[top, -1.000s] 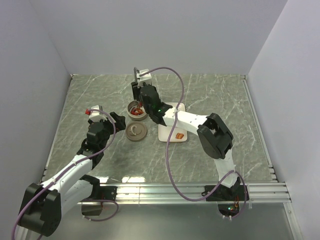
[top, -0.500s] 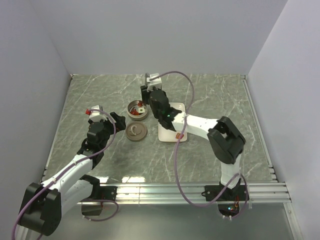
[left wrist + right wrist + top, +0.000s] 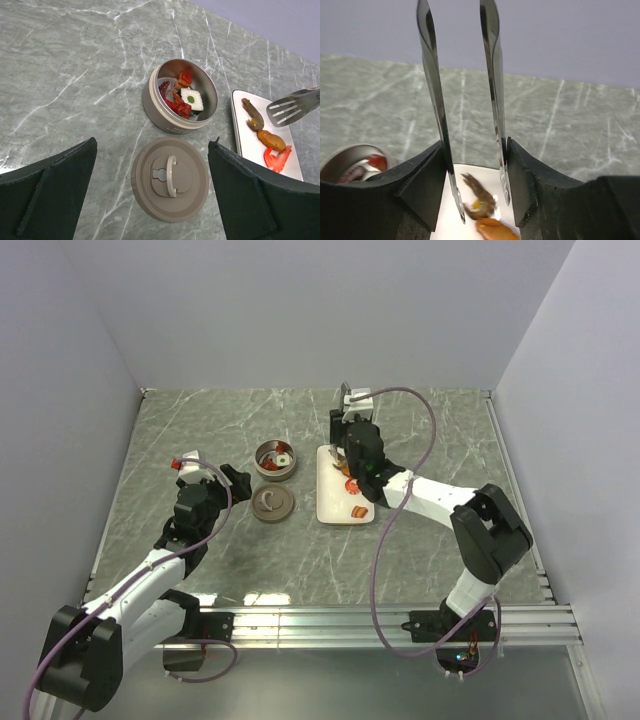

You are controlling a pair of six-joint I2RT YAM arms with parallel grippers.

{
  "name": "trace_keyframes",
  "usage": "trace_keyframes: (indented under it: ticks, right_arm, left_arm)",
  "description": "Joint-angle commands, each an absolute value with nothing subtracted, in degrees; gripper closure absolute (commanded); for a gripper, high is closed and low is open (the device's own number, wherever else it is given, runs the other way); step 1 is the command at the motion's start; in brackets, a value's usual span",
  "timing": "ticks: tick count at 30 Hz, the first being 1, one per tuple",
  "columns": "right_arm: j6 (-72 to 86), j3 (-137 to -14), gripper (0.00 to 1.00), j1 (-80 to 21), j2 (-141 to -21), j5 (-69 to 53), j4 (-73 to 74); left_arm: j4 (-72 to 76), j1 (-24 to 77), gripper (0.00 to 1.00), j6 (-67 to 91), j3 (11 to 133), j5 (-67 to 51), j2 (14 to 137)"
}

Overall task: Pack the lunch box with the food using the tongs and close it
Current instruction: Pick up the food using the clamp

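Note:
The lunch box stands uncovered, with red pieces and a white cube of food inside. Its brown lid lies flat in front of it, handle up. My right gripper is shut on the tongs, whose two arms stand spread. Their tips hover over a brown shrimp-shaped piece on the plate. An orange piece and a red one lie beside it. My left gripper hangs open to the left of the lid, holding nothing.
The white rectangular plate lies right of the tin. Grey walls close in the marble table at the back and both sides. A metal rail runs along the near edge by the arm bases.
My right arm has swung right with the tongs, from over the tin to over the plate. The tin's contents now show from above. The left arm has not moved.

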State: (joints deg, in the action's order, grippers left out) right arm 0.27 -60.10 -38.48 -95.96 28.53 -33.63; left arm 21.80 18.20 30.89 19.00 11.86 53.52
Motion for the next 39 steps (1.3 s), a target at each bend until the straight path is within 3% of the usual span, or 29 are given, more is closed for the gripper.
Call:
trace_keyframes:
  ticks: [1,15,31,39]
  right_arm:
    - [-1.8,-59.4,0.43,-36.4,-96.2,25.5,-35.5]
    - [-0.7,-50.1,0.42,-33.1,-92.9,19.7,-37.3]
    - [3.8,-38.8,0.42,-32.4,-78.8,19.6,-40.0]
    - [2.2,-39.5,0.42,-32.4,-81.2,17.1,-39.4]
  left_arm:
    - [23.7,18.1,0.01,30.8,20.9,11.9,53.8]
    - [24.6,18.1,0.01,30.4,21.5,11.4,55.7]
    - [25.1,18.1,0.01,30.1,21.8,11.1,56.3]
    - [25.3,18.1,0.01,30.1,21.8,10.9,56.4]
